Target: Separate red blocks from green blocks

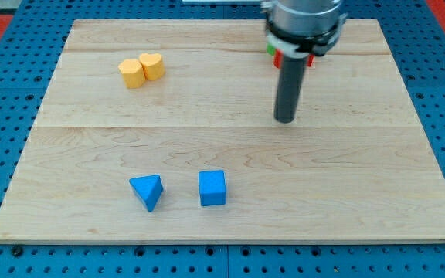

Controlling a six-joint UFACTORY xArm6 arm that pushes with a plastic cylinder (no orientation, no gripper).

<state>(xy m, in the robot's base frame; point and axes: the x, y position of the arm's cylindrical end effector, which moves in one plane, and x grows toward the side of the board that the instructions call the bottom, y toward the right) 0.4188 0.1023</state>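
Note:
My tip (285,120) rests on the board right of centre, in the upper half. Just above it, mostly hidden behind the arm's body, small bits of a red block (278,61) and a green block (271,49) show close together near the view's top; another red sliver (311,61) shows to the right of the rod. Their shapes cannot be made out. The tip stands below these blocks, apart from them.
Two yellow blocks (132,73) (152,66) touch each other at the upper left. A blue triangular block (147,191) and a blue cube (212,188) sit at the lower middle. The wooden board (377,193) lies on a blue pegboard.

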